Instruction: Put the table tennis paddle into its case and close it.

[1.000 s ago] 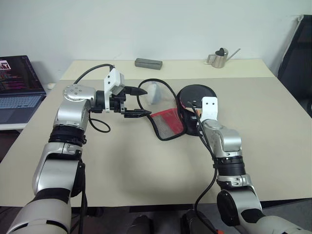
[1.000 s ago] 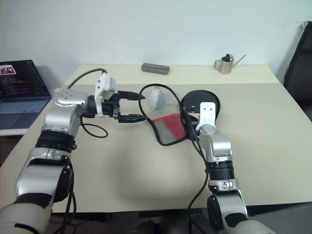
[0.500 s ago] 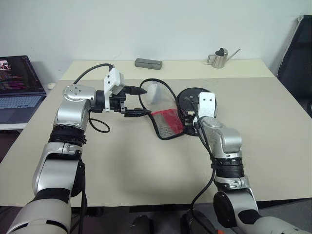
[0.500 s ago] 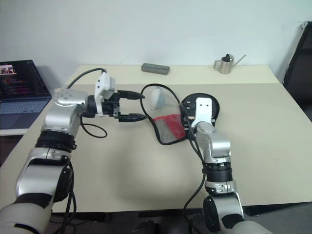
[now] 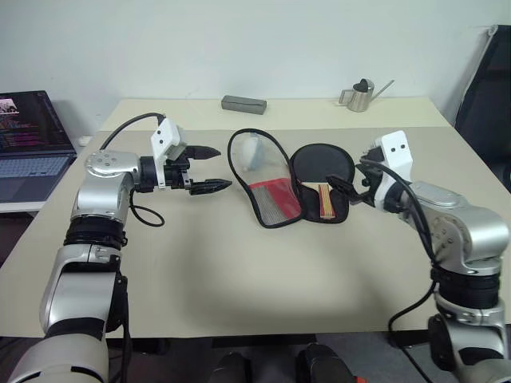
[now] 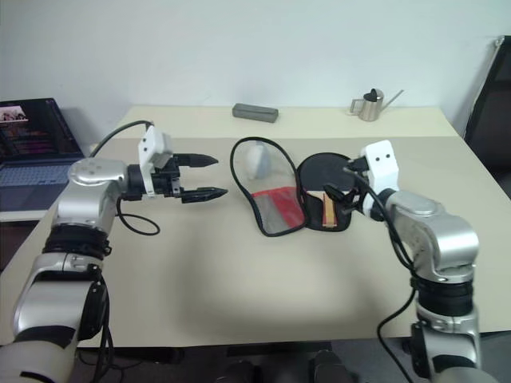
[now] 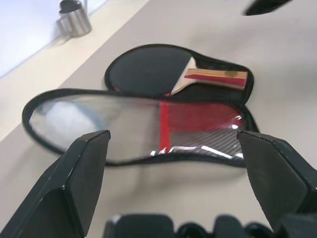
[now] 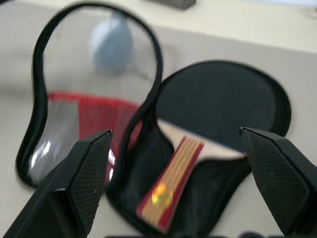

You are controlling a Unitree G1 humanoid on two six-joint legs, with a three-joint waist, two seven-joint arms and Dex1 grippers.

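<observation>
The case (image 5: pixel 267 191) lies unzipped on the table, its clear and red mesh flap (image 7: pixel 198 119) folded out to the left. The table tennis paddle (image 5: pixel 319 166) rests in the case's black half, dark blade to the back, tan and red handle (image 8: pixel 171 186) toward the front. My left gripper (image 5: pixel 221 167) hovers open to the left of the flap, a short gap from its rim. At the case's right side my right gripper (image 6: pixel 342 182) is open too, close above the handle end and touching nothing. A pale grey-blue lump (image 5: pixel 251 152) shows through the flap.
A laptop (image 5: pixel 28 136) stands off the table's left side. Along the back edge are a grey box (image 5: pixel 243 103) and a small metal watering can (image 5: pixel 358 96). A dark chair (image 5: pixel 489 88) stands at the far right. The front half of the table (image 5: pixel 239 279) is bare.
My right gripper has lifted off the paddle and swung back to the right, opening; the paddle stays in the case. My left gripper has drawn a little left, away from the flap.
</observation>
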